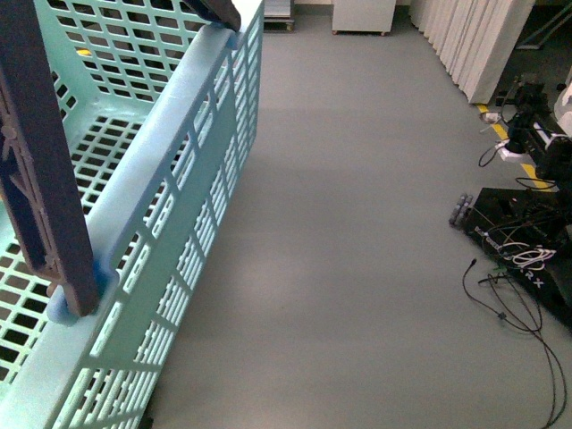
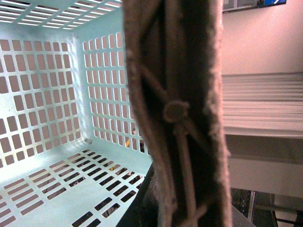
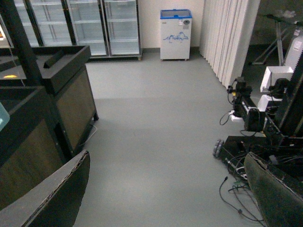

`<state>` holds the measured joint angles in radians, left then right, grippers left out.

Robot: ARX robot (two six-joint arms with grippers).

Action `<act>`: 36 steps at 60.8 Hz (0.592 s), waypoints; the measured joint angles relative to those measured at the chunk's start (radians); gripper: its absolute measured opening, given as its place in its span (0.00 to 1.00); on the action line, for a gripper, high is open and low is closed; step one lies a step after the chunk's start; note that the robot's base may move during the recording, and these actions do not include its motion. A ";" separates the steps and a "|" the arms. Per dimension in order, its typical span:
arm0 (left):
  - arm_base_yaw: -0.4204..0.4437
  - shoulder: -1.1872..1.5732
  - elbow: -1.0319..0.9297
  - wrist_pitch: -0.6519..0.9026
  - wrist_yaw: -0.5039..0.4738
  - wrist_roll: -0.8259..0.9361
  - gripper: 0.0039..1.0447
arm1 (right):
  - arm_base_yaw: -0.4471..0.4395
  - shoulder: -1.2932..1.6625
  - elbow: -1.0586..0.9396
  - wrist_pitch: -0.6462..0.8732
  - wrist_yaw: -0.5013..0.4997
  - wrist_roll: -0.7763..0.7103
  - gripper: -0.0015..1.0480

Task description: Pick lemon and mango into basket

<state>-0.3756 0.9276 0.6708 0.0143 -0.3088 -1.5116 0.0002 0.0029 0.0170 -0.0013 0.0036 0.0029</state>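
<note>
The light turquoise basket [image 1: 170, 197] fills the left of the front view, raised off the grey floor, its brown ribbed handle [image 1: 40, 170] crossing it at the near corner. In the left wrist view the handle [image 2: 177, 113] fills the middle, very close, and my left gripper is shut on it; the basket's slotted floor [image 2: 52, 184] shows behind, with nothing lying on it. My right gripper [image 3: 165, 189] is open and empty above bare floor, its fingers [image 3: 52, 198] at the frame's lower corners. No lemon or mango is clearly in view.
Dark display stands [image 3: 52, 94] are at the left of the right wrist view, glass-door fridges [image 3: 85, 23] and a small white freezer [image 3: 175, 33] at the back wall. A black wheeled base with loose cables [image 1: 518, 250] lies on the floor at right.
</note>
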 joint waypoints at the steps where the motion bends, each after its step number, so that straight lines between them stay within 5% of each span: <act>1: 0.000 0.000 0.000 0.000 -0.004 0.001 0.04 | 0.000 0.000 0.000 0.000 0.000 0.000 0.92; 36: 0.003 0.000 0.000 -0.001 -0.006 0.007 0.04 | 0.000 0.000 0.000 0.000 -0.003 0.000 0.92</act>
<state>-0.3729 0.9272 0.6712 0.0135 -0.3149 -1.5043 0.0002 0.0032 0.0170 -0.0017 0.0006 0.0032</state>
